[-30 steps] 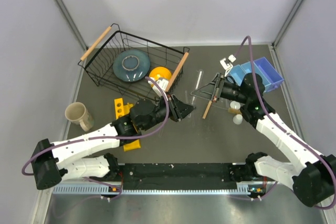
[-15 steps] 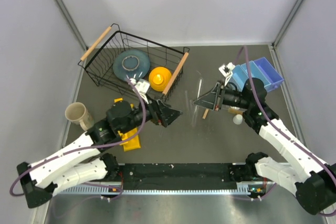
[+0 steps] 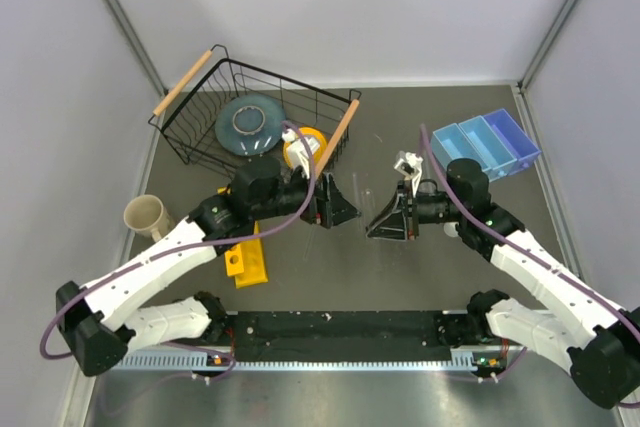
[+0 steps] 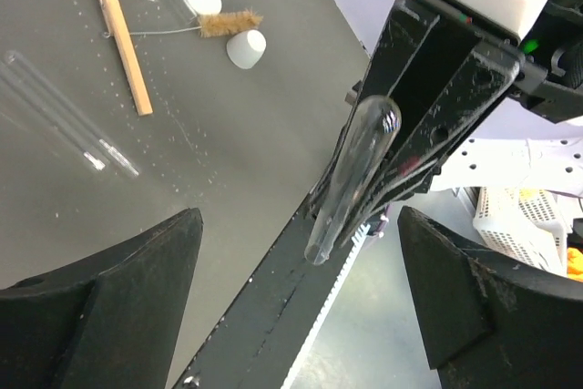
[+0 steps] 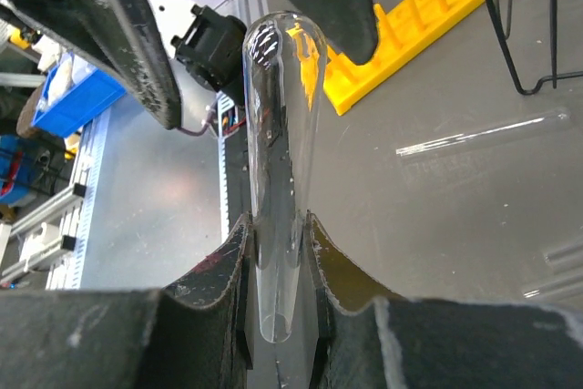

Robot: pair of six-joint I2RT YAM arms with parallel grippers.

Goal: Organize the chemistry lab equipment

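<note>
A: Two arms reach inward over the tabletop (image 3: 400,277), nose to nose. Why?

B: A handover, I'd judge. The yellow rack (image 3: 245,259) lies on the left arm's side, so the tube probably goes there.

A: And the end effectors?

B: The right end effector (image 3: 383,220) is clamped on the glass tube (image 5: 278,179), rounded end held outward. The left end effector (image 3: 338,205) gapes wide, facing it, not touching.

A: The rest?

B: The wooden stick (image 4: 118,34), brush (image 4: 228,23) and white pieces (image 4: 246,47) lie loose on the tabletop.

White arms (image 3: 150,272) carry black joints and looping purple cables (image 3: 315,182).
</note>
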